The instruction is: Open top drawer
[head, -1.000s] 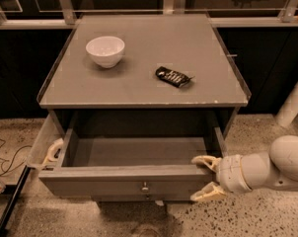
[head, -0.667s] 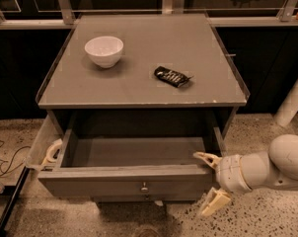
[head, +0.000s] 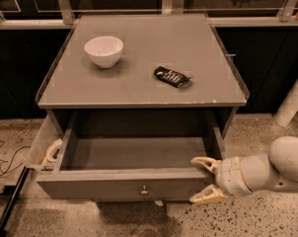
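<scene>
Top drawer (head: pixel 90 186) stands pulled out beneath the tabletop (head: pixel 203 48), its front panel running side to side. The claw (head: pixel 206 179), jaws apart, sits at the panel's right end, with the knob (head: pixel 144 191) further left.

White bowl (head: pixel 104 51) and dark packet (head: pixel 172 76), perhaps candy, atop the cabinet (head: pixel 159 38).

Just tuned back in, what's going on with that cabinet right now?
The top drawer stands pulled well out, its grey interior showing. The robot's gripper is at the drawer's front right corner, away from the knob. Its fingers are spread open, one by the panel's top edge and one lower down; whether they touch the panel is unclear. A white bowl and a dark snack packet sit on the cabinet top.
</scene>
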Robot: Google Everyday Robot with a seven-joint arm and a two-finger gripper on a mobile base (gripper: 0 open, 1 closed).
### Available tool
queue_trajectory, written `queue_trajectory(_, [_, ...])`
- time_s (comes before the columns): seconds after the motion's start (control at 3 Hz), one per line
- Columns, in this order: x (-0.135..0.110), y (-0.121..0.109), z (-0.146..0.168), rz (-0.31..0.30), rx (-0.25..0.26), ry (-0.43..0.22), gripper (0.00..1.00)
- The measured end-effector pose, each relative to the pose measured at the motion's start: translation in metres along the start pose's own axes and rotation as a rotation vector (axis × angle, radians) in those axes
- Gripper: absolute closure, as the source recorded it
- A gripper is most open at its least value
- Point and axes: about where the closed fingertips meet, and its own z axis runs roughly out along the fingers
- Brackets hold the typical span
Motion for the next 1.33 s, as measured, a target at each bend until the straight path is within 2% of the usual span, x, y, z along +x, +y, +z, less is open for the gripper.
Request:
queue_trajectory(0.67, [-0.004, -0.004, -0.004, 0.0, 0.0, 0.0, 0.89])
queue_trajectory(1.0, [0.002, 0.017, -0.012, -0.006, -0.006, 0.003, 1.0])
queue_trajectory(1.33, [0.002, 0.018, -0.012, -0.006, -0.006, 0.003, 1.0])
